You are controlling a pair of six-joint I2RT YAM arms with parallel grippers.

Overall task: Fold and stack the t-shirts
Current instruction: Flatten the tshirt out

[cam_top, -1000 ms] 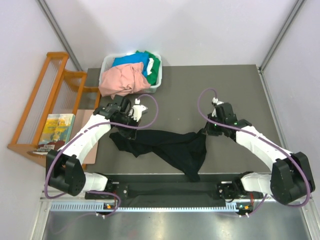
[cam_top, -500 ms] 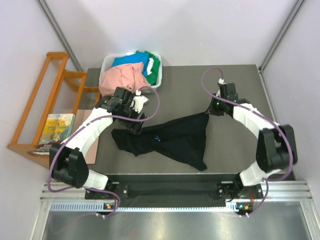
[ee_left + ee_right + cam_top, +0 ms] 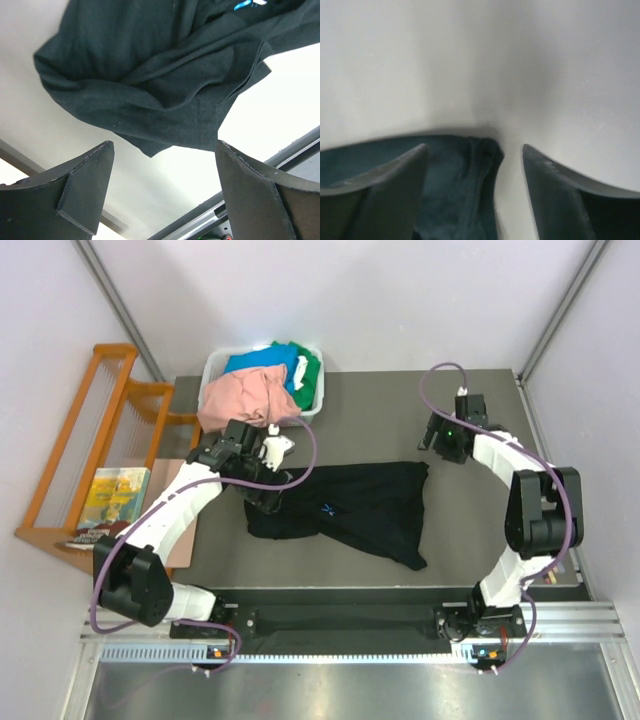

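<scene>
Black t-shirt [image 3: 350, 508] lies spread but rumpled on the grey table [image 3: 380, 420], roughly midway between the two arms, with its small light-blue starburst mark [image 3: 327, 508] facing up near the middle. Folds bunch along its left and near sides, so the sleeves and neckline cannot be picked out from above. The left gripper [image 3: 268, 498] hangs over the shirt's left end and hides the edge there. In the left wrist view its fingers [image 3: 85, 185] stand spread wide with nothing between them, and the wrinkled cloth [image 3: 150, 75] lies beyond them, with the mark [image 3: 245, 5] cut off by the top edge of the frame. The right gripper [image 3: 436, 443] sits just beyond the shirt's far right corner. Its wrist view is soft and blurred, but the fingers [image 3: 555, 190] are plainly apart, and a dark corner of the shirt [image 3: 455, 190] lies on the table below the gap, not pinched. Whether either fingertip brushes the cloth cannot be told. At the far left corner of the table stands a white bin [image 3: 212, 370] heaped with a salmon-pink shirt [image 3: 245, 400] that spills over and hides its near rim, a blue shirt [image 3: 258, 362] and a green shirt [image 3: 308, 370], both mostly buried. A wooden rack [image 3: 90, 430] stands off the table's left side.
</scene>
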